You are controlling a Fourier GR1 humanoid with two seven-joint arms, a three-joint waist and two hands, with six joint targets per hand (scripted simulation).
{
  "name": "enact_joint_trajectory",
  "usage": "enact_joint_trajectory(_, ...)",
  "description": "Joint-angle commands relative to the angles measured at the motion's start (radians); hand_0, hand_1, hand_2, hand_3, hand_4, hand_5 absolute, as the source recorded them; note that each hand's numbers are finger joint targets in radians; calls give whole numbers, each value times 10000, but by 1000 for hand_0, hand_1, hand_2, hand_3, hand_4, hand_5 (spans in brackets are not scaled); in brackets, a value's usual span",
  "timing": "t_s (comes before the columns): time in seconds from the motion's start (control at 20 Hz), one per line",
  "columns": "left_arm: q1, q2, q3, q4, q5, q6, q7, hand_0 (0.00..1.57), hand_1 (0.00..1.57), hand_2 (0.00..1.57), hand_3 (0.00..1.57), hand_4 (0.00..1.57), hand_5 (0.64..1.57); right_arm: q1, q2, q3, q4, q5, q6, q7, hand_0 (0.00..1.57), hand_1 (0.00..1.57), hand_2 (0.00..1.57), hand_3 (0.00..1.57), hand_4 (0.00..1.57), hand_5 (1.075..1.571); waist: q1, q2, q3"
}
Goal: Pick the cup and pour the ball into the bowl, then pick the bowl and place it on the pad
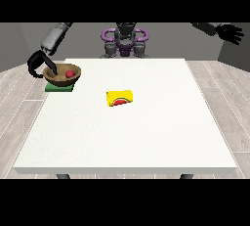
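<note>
Nearest the camera, a yellow cup (120, 98) lies on its side on the white table (146, 142), its red and green pattern facing forward, well apart from both hands. At the view's left, the black hand (43, 66) curls over the left rim of a brown wooden bowl (61, 75), fingers hooked on its edge. Just beside those fingers, inside the bowl, sits a red ball (70, 74). Under the bowl, a green pad (59, 88) shows at the table's left edge. Far across from that hand, the hand at the view's right (230, 33) hangs raised off the table, fingers spread and holding nothing.
</note>
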Motion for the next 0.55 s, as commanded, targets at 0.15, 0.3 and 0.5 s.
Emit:
enact_joint_trajectory(0.15,-218,-482,-891,-1251,-49,264,1474,0,0,0,0,1078,1567,-453,-229,79,654,48,387,525,0,0,0,119,0,1369,160,-858,14)
enact_joint_trajectory(0.3,-473,-1733,-1834,-2034,-248,1070,2493,0,0,0,0,902,1559,-659,-561,495,692,398,746,1305,0,0,0,0,0,1354,16,-2033,16)
enact_joint_trajectory(0.5,499,-2013,-1996,-1251,-840,1393,2373,0,0,0,0,902,1559,-973,518,748,-359,-13,1413,1371,0,0,0,0,476,1434,-517,-3744,-13)
